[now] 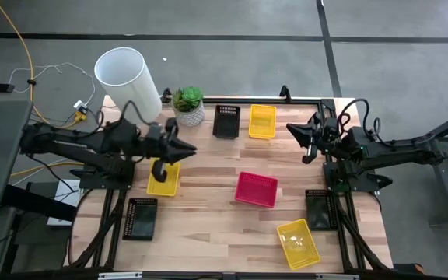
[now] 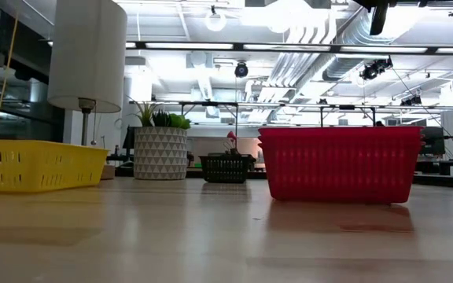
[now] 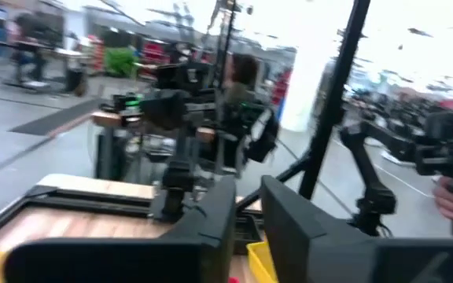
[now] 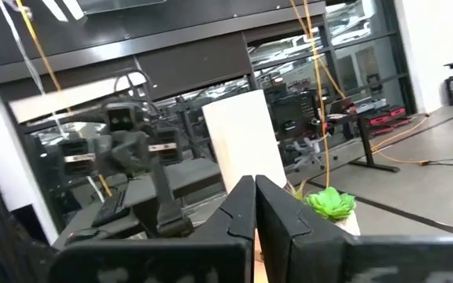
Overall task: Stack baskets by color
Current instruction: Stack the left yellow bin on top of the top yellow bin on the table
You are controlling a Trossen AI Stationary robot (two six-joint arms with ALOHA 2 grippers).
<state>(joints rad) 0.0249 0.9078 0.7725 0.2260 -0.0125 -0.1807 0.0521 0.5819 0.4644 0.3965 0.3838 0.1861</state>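
Baskets lie flat on the wooden table: a yellow one (image 1: 163, 179) at the left, a black one (image 1: 141, 218) at the near left, a black one (image 1: 226, 121) and a yellow one (image 1: 262, 121) at the far edge, a pink-red one (image 1: 256, 189) in the middle, a yellow one (image 1: 298, 243) at the near right, and a black one (image 1: 320, 208) by the right arm's base. My left gripper (image 1: 189, 148) hangs level above the left yellow basket, fingers (image 3: 211, 212) narrowly apart with nothing between them. My right gripper (image 4: 254, 196) is shut and raised at the right (image 1: 302, 142).
A white pot with a green plant (image 1: 188, 106) and a big white cylinder (image 1: 127, 78) stand at the table's far left corner. In the low view the pink-red basket (image 2: 340, 163) and a yellow basket (image 2: 34, 165) stand nearest. Bare wood lies between the baskets.
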